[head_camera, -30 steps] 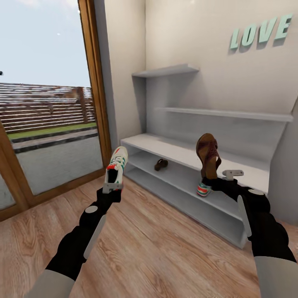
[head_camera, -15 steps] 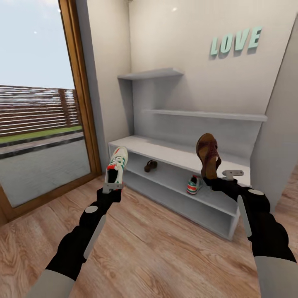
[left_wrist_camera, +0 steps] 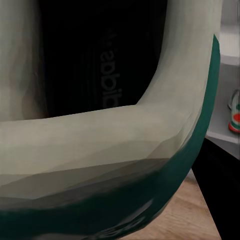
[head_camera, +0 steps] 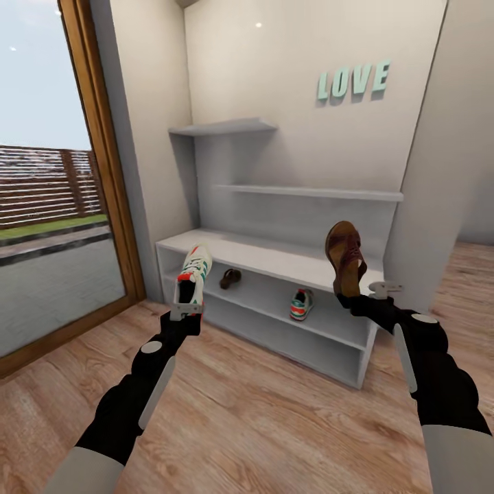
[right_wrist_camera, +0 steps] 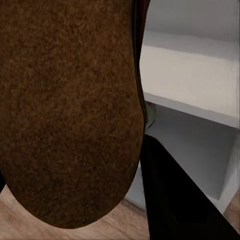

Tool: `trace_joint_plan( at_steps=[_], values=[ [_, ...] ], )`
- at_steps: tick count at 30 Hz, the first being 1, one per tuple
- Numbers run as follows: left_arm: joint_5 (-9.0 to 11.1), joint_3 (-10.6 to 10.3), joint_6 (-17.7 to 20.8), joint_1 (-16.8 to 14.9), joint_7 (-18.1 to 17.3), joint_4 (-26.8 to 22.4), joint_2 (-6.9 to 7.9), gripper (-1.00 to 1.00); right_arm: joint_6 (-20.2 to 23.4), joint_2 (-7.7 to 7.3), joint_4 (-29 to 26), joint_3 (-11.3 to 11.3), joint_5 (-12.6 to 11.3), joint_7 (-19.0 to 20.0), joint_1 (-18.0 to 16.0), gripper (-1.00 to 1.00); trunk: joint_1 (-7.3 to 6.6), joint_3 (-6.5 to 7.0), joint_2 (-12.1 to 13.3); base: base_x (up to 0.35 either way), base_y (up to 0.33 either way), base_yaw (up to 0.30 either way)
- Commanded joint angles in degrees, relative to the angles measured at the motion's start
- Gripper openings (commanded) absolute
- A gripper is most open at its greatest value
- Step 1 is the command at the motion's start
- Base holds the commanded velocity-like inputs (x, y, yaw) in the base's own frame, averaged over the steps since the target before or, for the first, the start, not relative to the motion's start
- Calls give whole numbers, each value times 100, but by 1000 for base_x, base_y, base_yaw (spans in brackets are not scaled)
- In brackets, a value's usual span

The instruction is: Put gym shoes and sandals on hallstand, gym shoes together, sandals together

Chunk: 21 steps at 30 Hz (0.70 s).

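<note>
1. We face the hallstand [head_camera: 274, 257]: white, flat boards, stepped shelves.
2. On its middle shelf, toward the left end, a second sandal [head_camera: 230, 278]; toward the right end, a second gym shoe [head_camera: 300, 304].
3. Our right gripper [head_camera: 350, 296] is clamped on a brown leather sandal [head_camera: 345, 255], upright, its sole grainy like cork.
4. Our left gripper [head_camera: 185, 309] is clamped on a white gym shoe [head_camera: 194, 271], toe up.

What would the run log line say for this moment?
left hand: holds gym shoe | right hand: holds sandal | hallstand upper shelf opening: other sandal, other gym shoe

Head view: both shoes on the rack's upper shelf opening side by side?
No. The sandal and the sneaker sit well apart in that opening of the rack.
</note>
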Motion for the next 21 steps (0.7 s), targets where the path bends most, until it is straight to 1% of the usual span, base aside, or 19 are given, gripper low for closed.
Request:
trace_joint_plan(
  at_steps=[1,21],
  values=[
    [61,-11,24,-3,47,-7,3,-100,36,3,-6,-8,13,23,-5,-100,-1,-1,-3,54,236,-235],
    [61,-11,23,-3,47,-7,3,-100,36,3,-9,-4,14,23,-5,-100,-1,112,-3,105,296,-235]
  ],
)
